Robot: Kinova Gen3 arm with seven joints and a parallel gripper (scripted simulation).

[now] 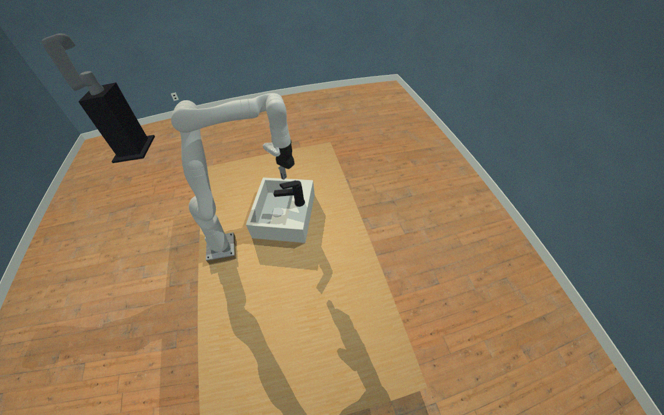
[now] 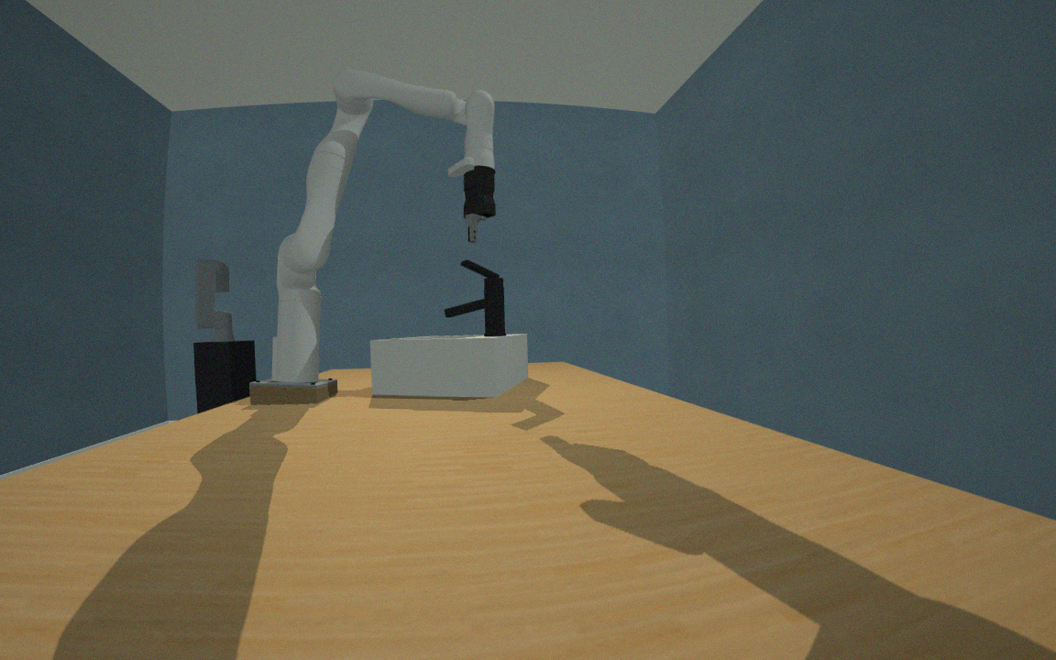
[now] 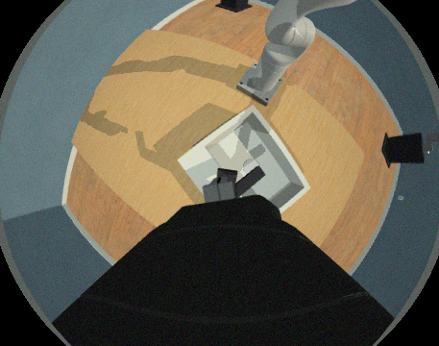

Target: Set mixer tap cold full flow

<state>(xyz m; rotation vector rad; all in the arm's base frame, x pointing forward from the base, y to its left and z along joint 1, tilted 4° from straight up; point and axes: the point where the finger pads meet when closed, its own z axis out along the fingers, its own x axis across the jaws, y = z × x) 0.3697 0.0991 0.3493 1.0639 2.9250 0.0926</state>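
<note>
The black mixer tap (image 1: 299,197) (image 2: 494,310) stands at the edge of the white sink (image 1: 278,234) (image 2: 434,368) (image 3: 301,185). Its spout (image 1: 283,192) (image 2: 465,308) (image 3: 252,180) reaches over the basin. Its lever (image 1: 290,184) (image 2: 479,268) (image 3: 227,174) slopes upward from the tap's top to its free end. In the wrist view it points to one side of the spout, partly hidden by the fingers. My gripper (image 1: 283,177) (image 2: 472,239) (image 3: 221,185) is shut and empty, pointing down, with a gap above the lever's free end. The red and blue dots cannot be made out.
The arm's base (image 1: 220,252) (image 2: 292,390) (image 3: 260,89) stands beside the sink. A black pedestal (image 1: 114,121) (image 2: 224,368) (image 3: 405,148) with another grey arm on it stands farther off. Shadows of the arm and tap fall across the table.
</note>
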